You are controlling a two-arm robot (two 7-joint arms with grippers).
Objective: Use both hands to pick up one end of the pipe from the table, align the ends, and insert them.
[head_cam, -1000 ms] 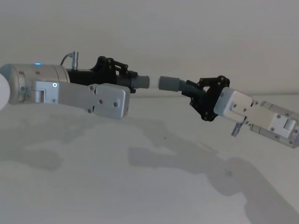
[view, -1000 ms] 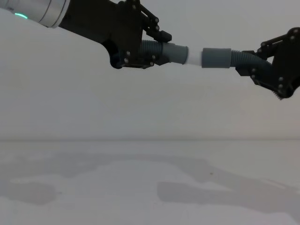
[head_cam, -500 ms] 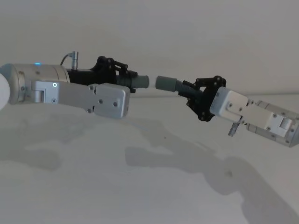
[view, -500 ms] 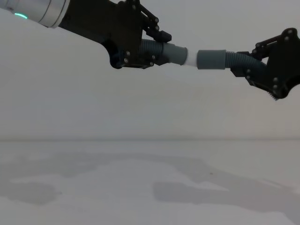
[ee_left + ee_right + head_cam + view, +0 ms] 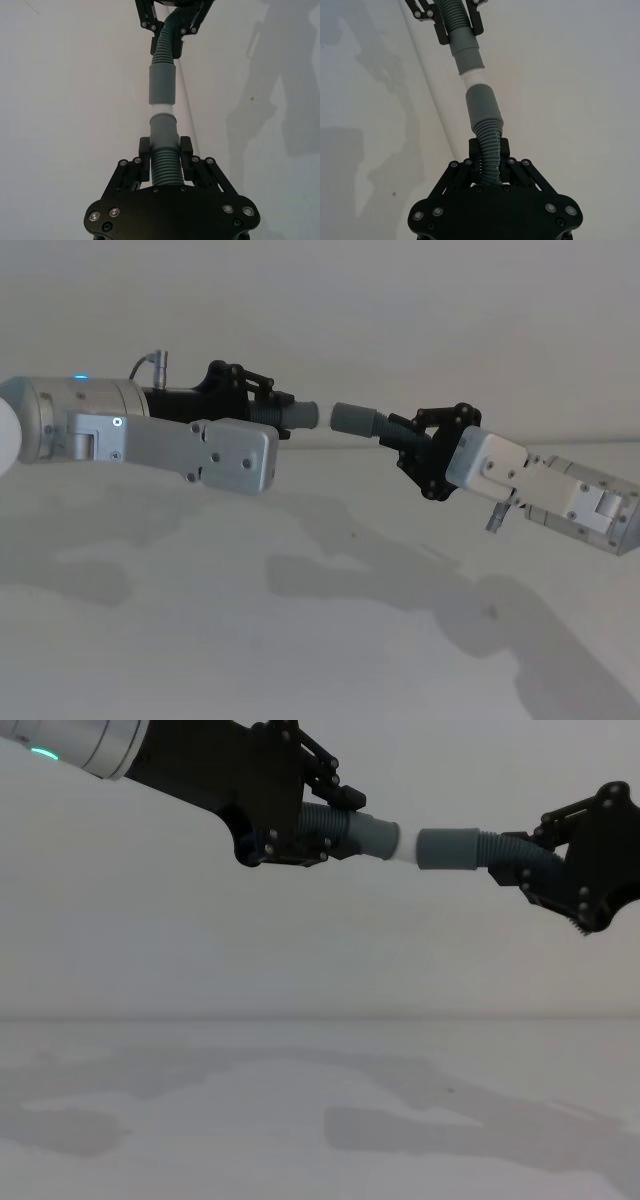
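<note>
Both grippers hold the pipe in the air above the white table (image 5: 300,640). My left gripper (image 5: 272,406) is shut on the ribbed part of the left piece (image 5: 330,822). That piece's grey cuff (image 5: 378,836) ends in a short white tip (image 5: 407,848). My right gripper (image 5: 410,437) is shut on the ribbed part of the right piece (image 5: 505,847), whose plain socket cuff (image 5: 447,849) faces the tip. The tip reaches the socket's mouth and the two ends stand nearly in line. In the left wrist view the white tip (image 5: 162,108) shows between cuff (image 5: 163,131) and socket (image 5: 162,85).
The arms' shadows fall on the bare table (image 5: 300,1120) below. A plain pale wall (image 5: 300,950) stands behind. The left arm shows a green light (image 5: 42,753).
My right gripper has moved left with its piece, closing the gap. Less of the white tip shows now. The left arm has stayed still.
</note>
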